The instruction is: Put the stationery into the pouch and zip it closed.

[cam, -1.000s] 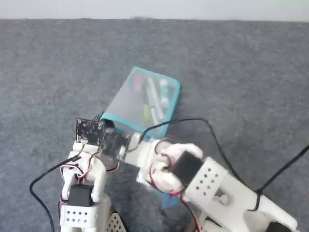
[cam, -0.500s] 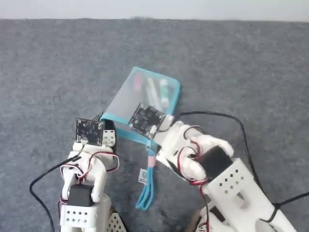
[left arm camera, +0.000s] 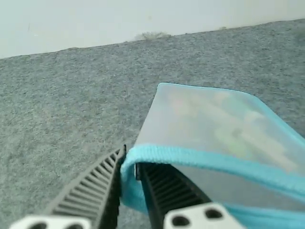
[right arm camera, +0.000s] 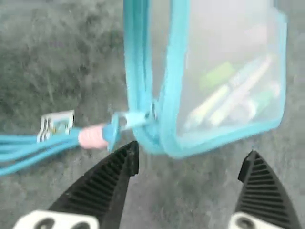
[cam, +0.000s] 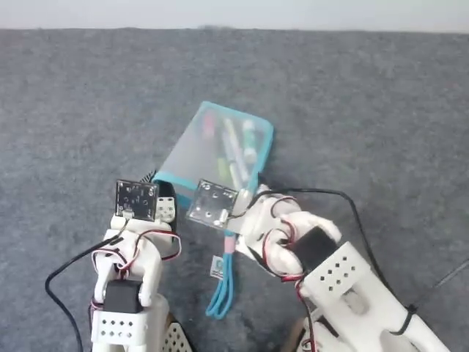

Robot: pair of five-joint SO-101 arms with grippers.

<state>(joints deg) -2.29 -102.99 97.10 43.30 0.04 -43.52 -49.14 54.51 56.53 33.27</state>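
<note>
A translucent pouch (cam: 220, 150) with a cyan zip edge lies on the grey carpet, several pens showing through its side (right arm camera: 233, 95). My left gripper (left arm camera: 129, 174) is shut on the pouch's cyan corner (left arm camera: 131, 162) at its near left end. My right gripper (right arm camera: 188, 164) hangs open just short of the pouch's other near corner, one finger beside the zipper pull (right arm camera: 121, 121). From the pull runs a pink bead (right arm camera: 93, 136) and a blue cord loop (cam: 222, 290) with a small tag (cam: 217, 267), stretched out toward the arms.
Grey carpet (cam: 366, 110) runs all around the pouch up to a pale wall (cam: 234, 13) at the back. Black cables trail from both arms, one arching by the right arm (cam: 344, 213).
The right arm swung from over the pouch's near edge to its right corner, then drew back a little. The blue cord now lies stretched out. The left arm stayed put.
</note>
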